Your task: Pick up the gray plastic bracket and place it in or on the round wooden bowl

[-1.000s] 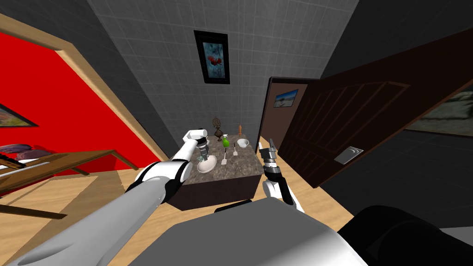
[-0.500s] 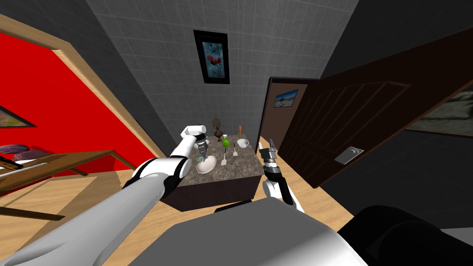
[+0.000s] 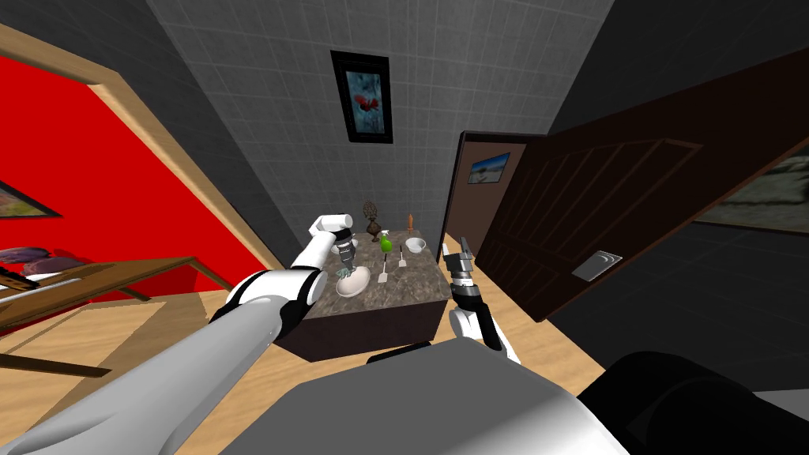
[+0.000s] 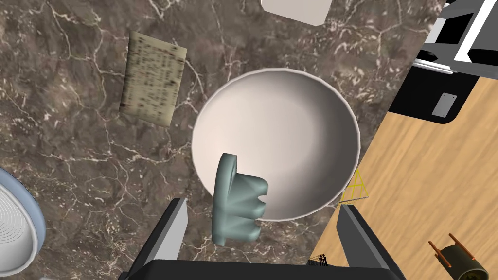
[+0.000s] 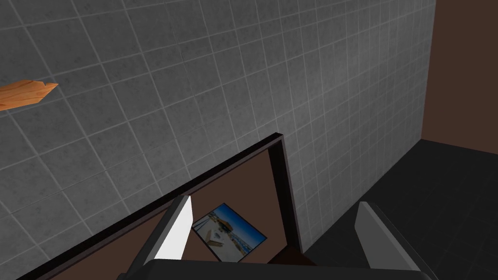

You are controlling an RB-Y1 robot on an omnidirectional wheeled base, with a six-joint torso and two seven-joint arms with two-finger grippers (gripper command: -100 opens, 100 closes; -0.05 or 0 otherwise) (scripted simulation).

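The grey-green plastic bracket [image 4: 238,201] is seen across the pale round bowl [image 4: 292,126] rim, untouched within the spread left tool [image 4: 262,205]; the right tool [image 5: 273,201] is likewise spread.

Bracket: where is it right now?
In the left wrist view, the grey-green bracket straddles the pale bowl's rim on the marble tabletop, between the left gripper's open fingers, touching neither.
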